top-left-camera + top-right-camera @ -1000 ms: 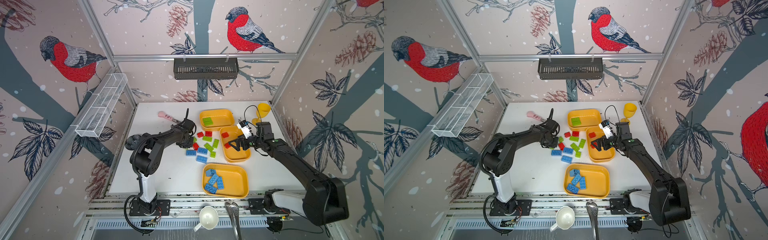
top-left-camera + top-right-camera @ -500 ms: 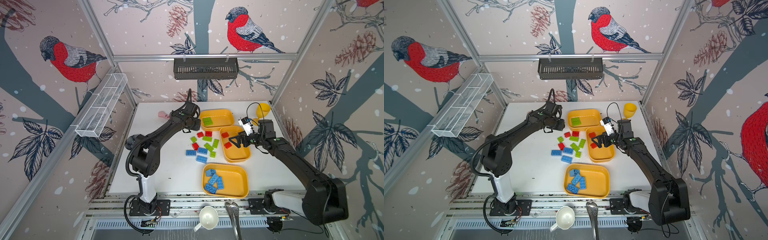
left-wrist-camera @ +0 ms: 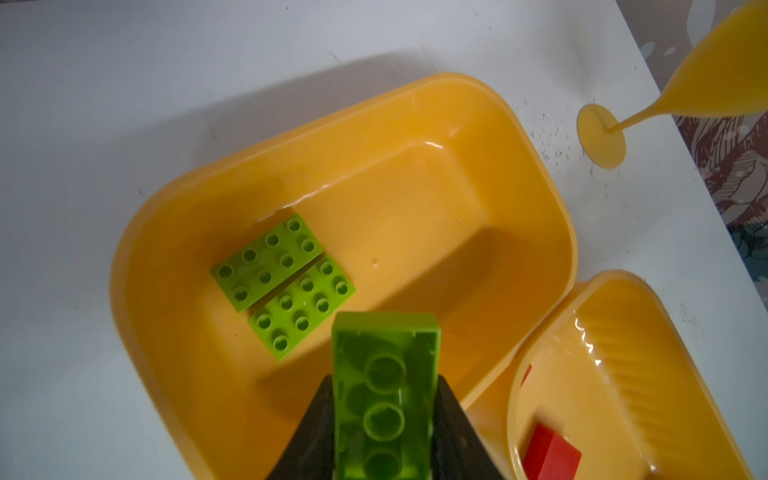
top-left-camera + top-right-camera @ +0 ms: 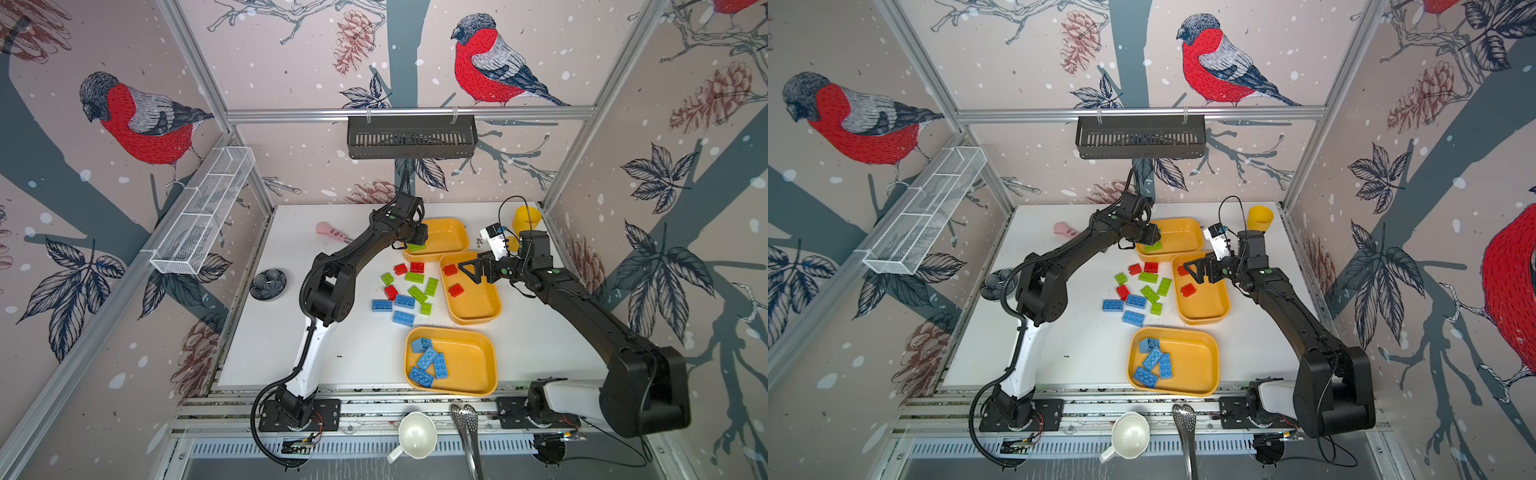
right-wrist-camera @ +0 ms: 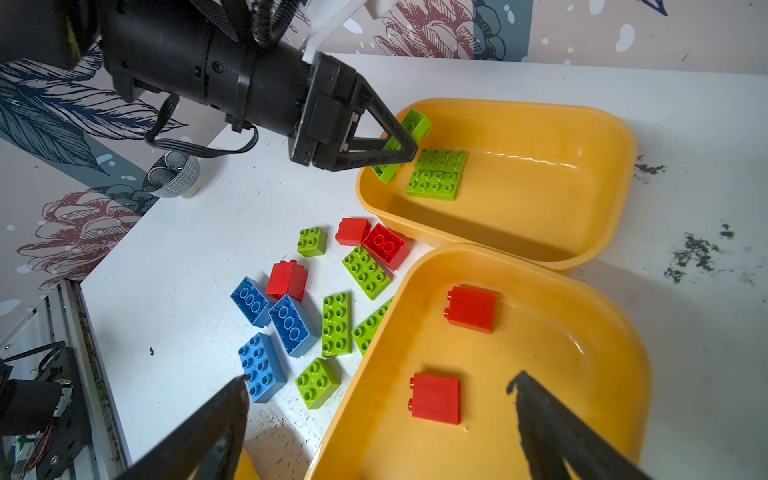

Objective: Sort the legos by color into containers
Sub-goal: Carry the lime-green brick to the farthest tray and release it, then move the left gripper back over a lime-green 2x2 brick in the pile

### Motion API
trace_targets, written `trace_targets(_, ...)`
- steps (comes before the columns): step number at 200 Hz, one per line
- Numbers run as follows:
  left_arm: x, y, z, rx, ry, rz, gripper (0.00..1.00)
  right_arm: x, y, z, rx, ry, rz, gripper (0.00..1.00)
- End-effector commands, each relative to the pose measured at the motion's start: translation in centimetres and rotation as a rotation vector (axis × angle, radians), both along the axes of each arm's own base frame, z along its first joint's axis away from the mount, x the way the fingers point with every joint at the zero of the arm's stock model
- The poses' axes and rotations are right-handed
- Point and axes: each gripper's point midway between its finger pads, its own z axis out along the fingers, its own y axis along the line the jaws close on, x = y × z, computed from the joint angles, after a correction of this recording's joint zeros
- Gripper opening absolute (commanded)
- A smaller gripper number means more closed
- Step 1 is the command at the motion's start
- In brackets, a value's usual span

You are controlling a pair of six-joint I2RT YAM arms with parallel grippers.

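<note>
– Legos (image 4: 417, 294) look partly sorted; where is the green one now?
– Held; the left gripper (image 3: 386, 395) is clamped on a lime green brick (image 3: 386, 365), with the brick's hollow underside toward the wrist camera; it hangs over the far tray (image 4: 446, 237), above centre in both top views.
– And a second ago?
– Then that gripper was low at the loose pile in the middle of the table (image 4: 291, 332); half a second ago it was rising toward the tray; now it is above it; so the pick is done and the carry nearly so.
– What lies in that tray?
– Two flat green plates (image 3: 266, 259), side by side and touching; no other colour; releasing there looks to me like the next step.
– The right gripper (image 5: 378, 380)?
– Jaws wide apart, holding nothing; it hovers over the middle tray (image 4: 478, 307), right of centre, much where it was; two red bricks (image 5: 471, 309) lie inside.
– What remains?
– Loose bricks just left of the middle tray: several green, three red, three blue; the near tray (image 4: 469, 365), lower centre, holds only blue bricks (image 4: 428, 361).
</note>
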Motion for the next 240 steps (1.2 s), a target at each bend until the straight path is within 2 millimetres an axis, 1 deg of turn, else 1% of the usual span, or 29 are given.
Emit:
trace_targets(1,0.9,-1.7,0.1,-0.069,-0.001,0.008,0.3,0.6,-0.2,0.6,-0.009,-0.034,-0.007,0.99)
trace_targets(30,2.0,-2.4,-1.4,-0.091,0.015,0.038,0.31,0.7,-0.5,0.2,-0.02,-0.028,-0.013,0.99)
trace_targets(48,2.2,-3.2,-1.7,-0.128,0.027,0.043,0.35,0.8,-0.7,0.1,-0.026,-0.025,-0.019,0.99)
trace_targets(57,2.4,-3.1,-1.8,-0.134,0.032,0.05,0.37,0.8,-0.7,0.0,-0.031,-0.024,-0.018,0.99)
trace_targets(69,2.4,-2.8,-2.1,-0.117,0.036,0.07,0.41,0.9,-0.8,0.0,-0.035,-0.023,-0.018,0.99)
trace_targets(84,2.6,-1.8,-2.3,-0.076,0.034,0.097,0.52,0.9,-0.8,-0.2,-0.037,-0.02,-0.019,0.99)
trace_targets(95,2.4,-1.3,-1.9,-0.06,0.033,0.102,0.56,0.9,-0.8,-0.2,-0.036,-0.019,-0.019,0.99)
trace_targets(102,2.4,-1.0,-1.6,-0.055,0.029,0.102,0.57,1.0,-0.8,-0.2,-0.035,-0.017,-0.019,1.0)
trace_targets(128,1.6,-0.2,0.5,-0.04,-0.002,0.096,0.61,0.9,-0.5,-0.3,-0.031,-0.011,-0.011,0.99)
trace_targets(154,-0.2,1.4,1.9,0.002,-0.002,0.091,0.63,0.8,-0.4,-0.4,-0.033,-0.009,-0.006,1.0)
trace_targets(169,-2.0,2.2,2.2,0.034,0.003,0.058,0.63,0.7,-0.2,-0.4,-0.038,-0.009,0.001,0.99)
trace_targets(183,-3.9,3.3,2.0,0.08,0.017,0.028,0.65,0.5,0.0,-0.5,-0.043,-0.007,0.009,1.0)
trace_targets(209,-7.3,6.2,0.9,0.189,0.039,-0.023,0.66,0.2,0.4,-0.7,-0.052,-0.001,0.022,0.99)
trace_targets(221,-8.4,7.3,0.4,0.233,0.039,-0.039,0.67,0.0,0.5,-0.9,-0.057,0.003,0.026,0.99)
trace_targets(240,-9.8,9.0,-1.2,0.291,0.054,-0.077,0.67,-0.2,0.7,-1.1,-0.059,0.006,0.033,0.99)
